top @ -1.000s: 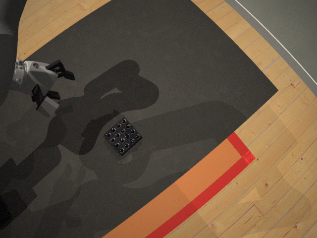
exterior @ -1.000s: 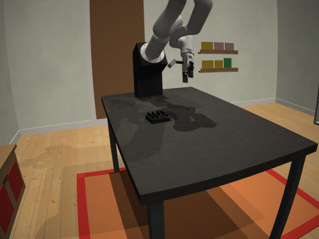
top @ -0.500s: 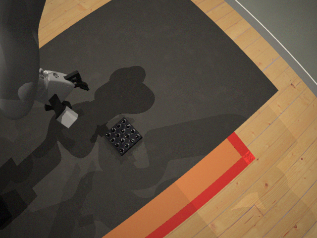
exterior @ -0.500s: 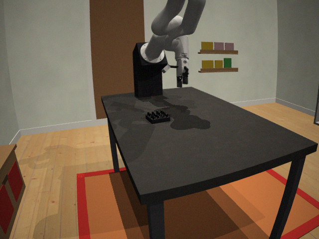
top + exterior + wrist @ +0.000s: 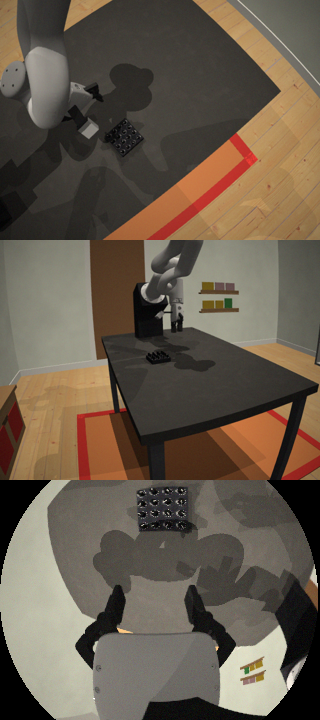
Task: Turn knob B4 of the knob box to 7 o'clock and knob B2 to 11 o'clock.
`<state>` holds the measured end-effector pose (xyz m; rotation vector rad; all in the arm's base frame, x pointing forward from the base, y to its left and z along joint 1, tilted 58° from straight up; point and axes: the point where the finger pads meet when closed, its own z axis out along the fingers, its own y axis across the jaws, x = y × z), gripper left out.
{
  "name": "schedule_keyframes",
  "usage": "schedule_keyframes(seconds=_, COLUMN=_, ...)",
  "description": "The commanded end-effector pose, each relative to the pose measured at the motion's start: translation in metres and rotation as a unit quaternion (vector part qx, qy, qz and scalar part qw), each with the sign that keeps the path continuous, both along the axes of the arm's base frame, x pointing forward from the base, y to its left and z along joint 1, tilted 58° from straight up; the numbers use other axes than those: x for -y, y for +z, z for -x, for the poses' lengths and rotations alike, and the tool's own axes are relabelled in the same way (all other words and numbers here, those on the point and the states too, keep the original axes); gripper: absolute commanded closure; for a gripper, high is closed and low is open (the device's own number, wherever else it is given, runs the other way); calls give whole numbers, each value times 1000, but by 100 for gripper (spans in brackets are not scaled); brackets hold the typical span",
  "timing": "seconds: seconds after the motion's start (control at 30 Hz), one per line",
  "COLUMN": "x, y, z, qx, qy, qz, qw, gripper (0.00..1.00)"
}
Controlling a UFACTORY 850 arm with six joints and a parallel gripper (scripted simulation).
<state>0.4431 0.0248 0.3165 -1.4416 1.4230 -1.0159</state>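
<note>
On the black rectangular desk (image 5: 196, 51) (image 5: 211, 395) (image 5: 157, 607), the low, squarish black knob box with its four-by-four grid of black knobs (image 5: 125, 137) (image 5: 158, 360) (image 5: 162, 508) sits well apart from the black-fingered pincer (image 5: 83, 108) (image 5: 176, 330) (image 5: 155, 592). Pincer state: spread wide, nothing between the fingers. Bearing, top view: box lies toward lower right of the pincer. Bearing, wrist view: box lies beyond the fingertips at the upper edge, nearly centred on the gap, its near edge roughly parallel to the line joining the tips. No clear long axis; the outline is close to square, so the rows must set the heading. Exterior view adds height: fingers point down and hang above desk level, toward the black arm pedestal (image 5: 147, 322), a separation the top view hardly gives. Socket not made out in any view; printed names and white lines too small to read, so B2 and B4 cannot be assigned. Judgement: approach stage, neither target reached; the next move likely calls for travel across to the box, row identification, then descent over one knob, with neighbouring knobs at risk from spread fingers.

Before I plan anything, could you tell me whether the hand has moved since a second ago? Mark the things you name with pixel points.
Yes; the hand (image 5: 85, 109) (image 5: 177, 330) (image 5: 155, 592) is now nearer the knob box (image 5: 124, 137) (image 5: 158, 360) (image 5: 162, 508).
</note>
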Motion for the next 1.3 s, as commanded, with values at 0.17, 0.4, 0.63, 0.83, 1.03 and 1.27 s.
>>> schedule_keyframes(seconds=0.17, x=31, y=-6, z=-31, qx=-41, qy=30, qz=2, qw=999, gripper=0)
schedule_keyframes(seconds=0.4, x=52, y=-10, z=-50, qx=-68, qy=44, qz=7, qw=997, gripper=0)
schedule_keyframes(seconds=0.63, x=75, y=-14, z=-73, qx=-99, qy=61, qz=11, qw=993, gripper=0)
schedule_keyframes(seconds=0.83, x=88, y=-17, z=-83, qx=-115, qy=68, qz=14, qw=991, gripper=0)
schedule_keyframes(seconds=1.03, x=94, y=-18, z=-87, qx=-121, qy=70, qz=16, qw=990, gripper=0)
schedule_keyframes(seconds=1.27, x=94, y=-18, z=-87, qx=-122, qy=70, qz=16, qw=990, gripper=0)
